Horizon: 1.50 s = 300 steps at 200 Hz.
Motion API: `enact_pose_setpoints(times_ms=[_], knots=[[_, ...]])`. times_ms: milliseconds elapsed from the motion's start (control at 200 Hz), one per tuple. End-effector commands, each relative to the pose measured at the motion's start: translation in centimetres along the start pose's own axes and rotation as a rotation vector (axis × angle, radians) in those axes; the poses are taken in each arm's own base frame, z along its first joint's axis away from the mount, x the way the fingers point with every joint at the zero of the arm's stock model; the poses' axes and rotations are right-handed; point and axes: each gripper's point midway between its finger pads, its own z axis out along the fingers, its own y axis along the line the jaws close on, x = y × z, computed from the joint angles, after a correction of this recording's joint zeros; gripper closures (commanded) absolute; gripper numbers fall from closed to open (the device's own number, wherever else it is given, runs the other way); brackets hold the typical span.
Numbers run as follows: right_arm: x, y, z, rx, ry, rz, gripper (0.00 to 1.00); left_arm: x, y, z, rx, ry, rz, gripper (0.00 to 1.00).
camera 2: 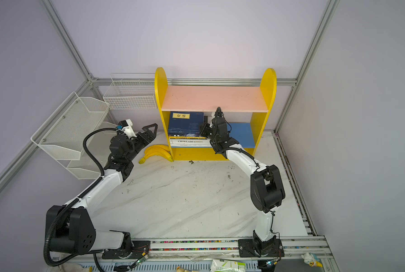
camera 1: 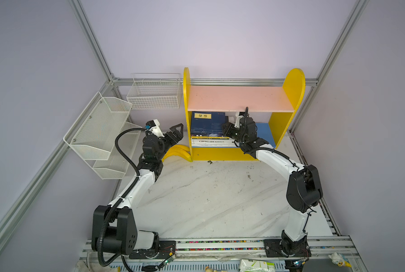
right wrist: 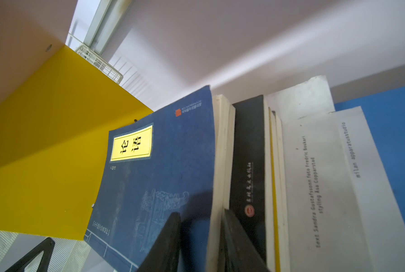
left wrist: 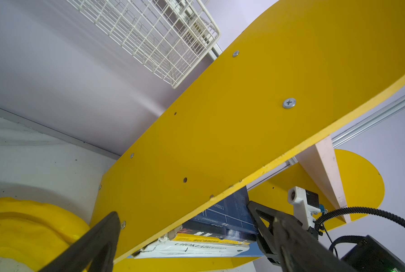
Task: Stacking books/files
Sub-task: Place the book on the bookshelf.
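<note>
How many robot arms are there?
2. The left arm hovers beside the yellow shelf, near the bananas; the right arm reaches into it, at the books. None seems hidden.

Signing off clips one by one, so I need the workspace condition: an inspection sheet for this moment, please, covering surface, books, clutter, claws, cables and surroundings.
Surface: white marbled table, scuffed, dark specks.
Job's things: books stacked flat on the yellow shelf unit's blue lower board; navy book on top, white book at the bottom.
Clutter: bananas on the table beside the shelf unit's side panel.
Claws: left claw open, empty, near the bananas; right claw straddles the navy book's edge, grip unclear.
Cables: black hose loops off the left arm; no snag seen.
Surroundings: wire basket and mesh rack on the walls.
</note>
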Motion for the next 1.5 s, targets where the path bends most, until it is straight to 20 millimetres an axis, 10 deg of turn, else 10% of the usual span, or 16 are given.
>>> enact_pose_setpoints(times_ms=[0,475,710,930,1165,1495], knots=[[2.1,0.8,1.0,-0.018,0.061,-0.005,0.66,-0.1,0.6,-0.9,-0.006,-0.02,-0.01,0.0],[1.3,1.4,1.0,-0.002,0.035,-0.028,0.55,-0.2,1.2,-1.2,-0.017,-0.018,-0.014,0.0],[-4.5,2.5,-2.1,-0.045,-0.075,-0.064,0.38,-0.2,2.0,-1.9,-0.027,-0.018,-0.014,0.0],[-4.8,2.8,-5.6,-0.056,-0.089,-0.082,0.26,0.8,3.1,-3.1,-0.057,0.015,0.017,0.0],[-2.9,-0.2,-10.5,0.046,-0.102,-0.153,0.18,2.6,6.5,-6.1,-0.23,0.078,0.164,0.0],[-0.9,-10.3,-18.3,0.464,-0.256,-0.219,0.11,1.4,15.5,-13.9,-0.684,-0.171,0.411,0.01]])
